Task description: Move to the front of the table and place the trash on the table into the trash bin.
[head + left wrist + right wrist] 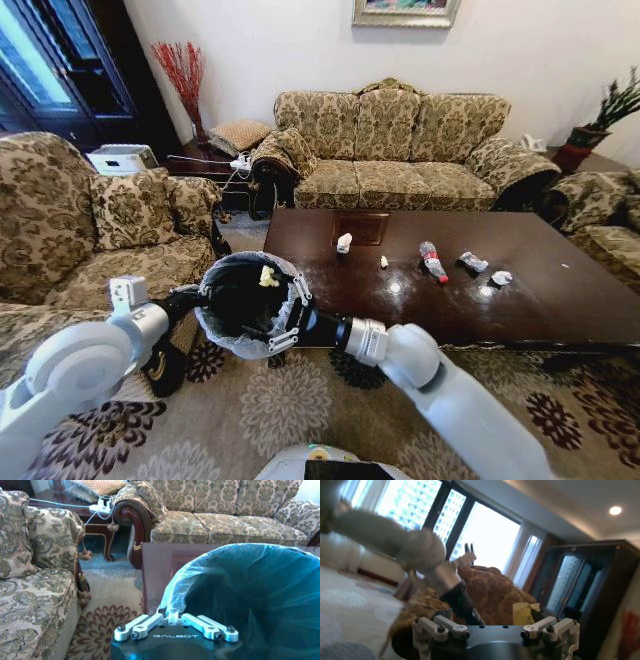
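Head view: five trash pieces (432, 261) on table (560, 300); left gripper (172, 624) clamps bin (232, 300); right gripper (287, 318) spread.

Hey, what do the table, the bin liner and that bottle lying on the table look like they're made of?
The table looks like dark brown wood with a glossy varnish: ceiling light reflects off its top. The bin liner looks like thin translucent plastic film: it wrinkles and folds over the rim. The bottle seems to be clear plastic with a red label, though it is too small to be sure.
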You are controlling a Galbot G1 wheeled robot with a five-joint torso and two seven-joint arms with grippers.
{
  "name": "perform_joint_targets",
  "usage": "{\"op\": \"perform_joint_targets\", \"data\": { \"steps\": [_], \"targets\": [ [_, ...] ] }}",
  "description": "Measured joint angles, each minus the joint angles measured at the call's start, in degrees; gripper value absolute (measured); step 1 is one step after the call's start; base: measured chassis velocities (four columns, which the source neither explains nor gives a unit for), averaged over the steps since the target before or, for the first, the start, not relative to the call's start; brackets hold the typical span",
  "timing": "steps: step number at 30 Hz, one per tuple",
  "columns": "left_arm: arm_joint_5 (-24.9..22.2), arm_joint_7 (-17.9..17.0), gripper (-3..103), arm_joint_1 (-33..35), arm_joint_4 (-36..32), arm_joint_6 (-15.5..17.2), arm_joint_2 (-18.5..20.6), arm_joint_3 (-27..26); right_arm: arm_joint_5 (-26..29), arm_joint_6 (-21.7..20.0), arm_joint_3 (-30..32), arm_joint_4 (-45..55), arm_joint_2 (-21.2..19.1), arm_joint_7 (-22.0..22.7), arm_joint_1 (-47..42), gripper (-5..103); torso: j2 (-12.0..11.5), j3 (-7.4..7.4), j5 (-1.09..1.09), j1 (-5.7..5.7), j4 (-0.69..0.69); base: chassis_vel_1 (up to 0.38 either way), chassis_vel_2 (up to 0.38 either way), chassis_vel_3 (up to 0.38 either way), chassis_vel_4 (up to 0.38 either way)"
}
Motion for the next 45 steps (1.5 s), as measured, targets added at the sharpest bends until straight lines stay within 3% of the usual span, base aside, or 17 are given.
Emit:
{"op": "perform_joint_targets", "data": {
  "steps": [1, 4, 9, 11, 14, 16, 20, 22, 25, 27, 32, 38, 40, 41, 42, 44, 45],
  "targets": [
    [0.03, 0.00, 0, 0.03, -0.03, 0.02, -0.02, 0.12, 5.03, -4.99, -2.10, 1.94, -1.77, 5.10, 3.19, 100, 0.00, 0.00, 0.00, 0.00, 0.00, 0.000, 0.000, 0.000, 0.000],
    [0.36, 0.05, 0, 0.08, -0.20, 0.08, -0.23, 0.32, 15.03, -17.62, -6.98, 4.97, -6.43, 9.59, 11.11, 100, 0.00, 0.00, -0.04, 0.00, 0.00, 0.000, 0.000, 0.000, 0.000],
    [0.44, 0.13, 0, 0.08, -0.41, 0.12, -0.29, 0.27, 25.36, -24.53, -9.20, 5.93, -7.37, 14.18, 18.24, 100, 0.00, 0.00, 0.02, 0.00, 0.00, 0.000, 0.000, 0.000, 0.000],
    [0.95, 0.13, 0, 0.49, -0.42, 0.45, 0.01, 0.30, 35.04, -28.30, -12.18, 6.62, -8.04, 19.69, 23.61, 100, 0.00, 0.00, -0.01, 0.00, 0.00, 0.000, 0.000, 0.000, 0.000],
    [1.31, 0.17, 0, 0.58, -0.44, 0.71, 0.40, 0.62, 42.60, -28.71, -14.49, 6.93, -7.32, 26.08, 28.34, 100, 0.00, 0.00, -0.01, 0.00, -0.02, 0.000, 0.000, 0.000, 0.000],
    [1.47, 0.37, 0, 0.47, -0.45, 0.76, 0.57, 1.03, 43.59, -29.97, -16.62, 6.31, -6.10, 28.26, 31.41, 100, 0.00, -0.01, -0.01, 0.00, 0.00, 0.000, 0.000, 0.000, 0.000],
    [2.19, 0.76, 0, 0.42, -0.71, 0.75, 0.23, 1.41, 38.85, -28.55, -18.56, 3.38, -3.79, 26.33, 33.07, 100, 0.00, 0.00, -0.01, 0.00, 0.00, 0.000, 0.000, 0.000, 0.000],
    [2.56, 1.03, 0, 0.71, -0.89, 0.76, -0.17, 1.41, 29.17, -27.77, -19.59, 1.08, -3.77, 18.97, 32.72, 100, 0.00, 0.00, -0.02, 0.00, 0.02, 0.000, 0.000, 0.000, 0.000],
    [2.91, 1.13, 0, 0.75, -0.98, 0.76, -0.40, 1.36, 29.74, -26.81, -19.95, 0.64, -3.38, 18.96, 31.20, 100, 0.00, 0.00, 0.04, 0.00, 0.00, 0.000, 0.000, 0.000, 0.000],
    [3.07, 1.23, 0, 0.76, -1.02, 0.76, -0.32, 1.38, 22.44, -26.67, -21.02, -1.14, -4.43, 12.99, 31.03, 100, 0.00, -0.01, -0.03, -0.01, 0.00, 0.000, 0.000, 0.000, 0.000],
    [3.51, 1.29, 0, 0.63, -0.97, 0.76, -0.02, 1.50, 23.94, -26.29, -21.32, -0.83, -4.18, 12.74, 30.88, 100, 0.00, 0.00, 0.03, -0.01, 0.00, 0.000, 0.000, 0.000, 0.000],
    [3.73, 1.44, 0, 0.77, -0.92, 0.76, -0.50, 1.33, 30.12, -20.57, -19.30, 0.00, -4.56, 15.61, 27.09, 100, 0.00, 0.00, 0.00, -0.01, 0.00, 0.000, 0.000, 0.000, 0.000],
    [3.86, 1.47, 0, 0.80, -0.92, 0.76, -0.74, 1.33, 27.97, -15.22, -18.07, -0.40, -5.82, 14.90, 23.60, 100, 0.00, -0.01, -0.02, -0.01, 0.00, 0.000, 0.000, 0.000, 0.000],
    [3.92, 1.50, 0, 0.79, -0.91, 0.76, -0.90, 1.34, 25.24, -7.83, -16.65, -1.12, -6.55, 14.18, 20.14, 100, 0.00, 0.00, 0.00, -0.01, 0.00, 0.000, 0.000, 0.000, 0.000],
    [3.92, 1.50, 0, 0.79, -0.91, 0.76, -0.90, 1.34, 25.24, -7.83, -16.65, -1.12, -6.55, 14.18, 20.14, 100, 0.00, 0.00, 0.00, -0.01, 0.00, 0.000, 0.000, 0.000, 0.000],
    [4.05, 1.54, 0, 0.77, -0.34, 0.67, -1.41, 1.22, 21.99, 0.02, -13.20, -0.20, -7.86, 17.80, 14.41, 100, 0.00, 0.00, 0.01, 0.00, 0.00, 0.000, 0.000, 0.000, 0.000],
    [4.05, 1.54, 0, 0.77, -0.34, 0.67, -1.41, 1.22, 21.99, 0.02, -13.20, -0.20, -7.86, 17.80, 14.41, 100, 0.00, 0.00, 0.01, 0.00, 0.00, 0.000, 0.000, 0.000, 0.000]
  ]
}}
